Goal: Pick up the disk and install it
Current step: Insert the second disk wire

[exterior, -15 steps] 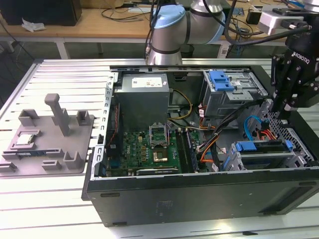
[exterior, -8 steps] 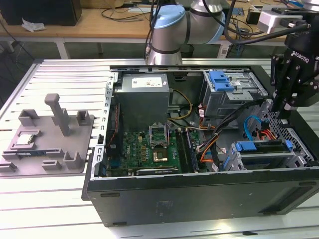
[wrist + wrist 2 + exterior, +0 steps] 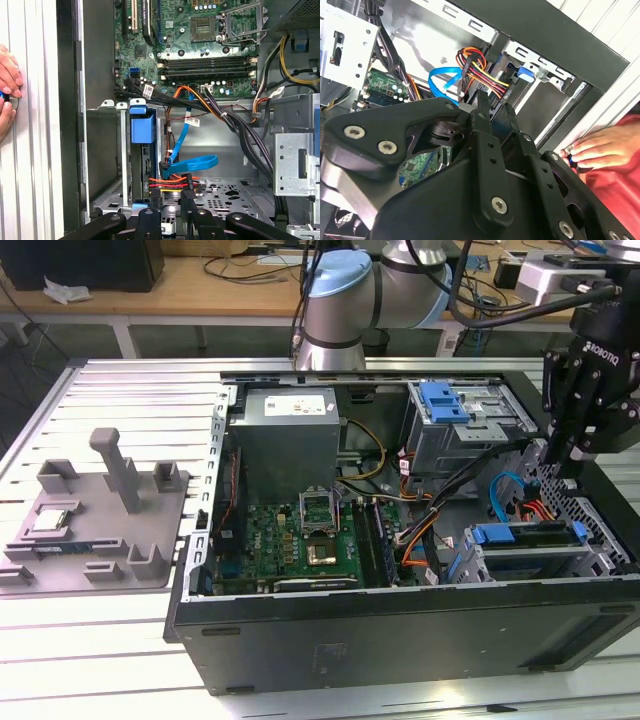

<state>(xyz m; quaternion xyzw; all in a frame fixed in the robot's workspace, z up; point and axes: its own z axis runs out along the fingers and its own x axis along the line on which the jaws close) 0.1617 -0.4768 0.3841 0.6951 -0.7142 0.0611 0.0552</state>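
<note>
The gripper (image 3: 572, 462) hangs at the exterior view's right edge, fingers drawn narrow with nothing between them. The disk (image 3: 530, 536) sits edge-up in the bay (image 3: 500, 565) just below-left, long axis left-right in frame.

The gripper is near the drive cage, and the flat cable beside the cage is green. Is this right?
Not quite. The flat cable is blue, not green, as the first wrist view shows. The gripper is indeed near the drive cage.
</note>
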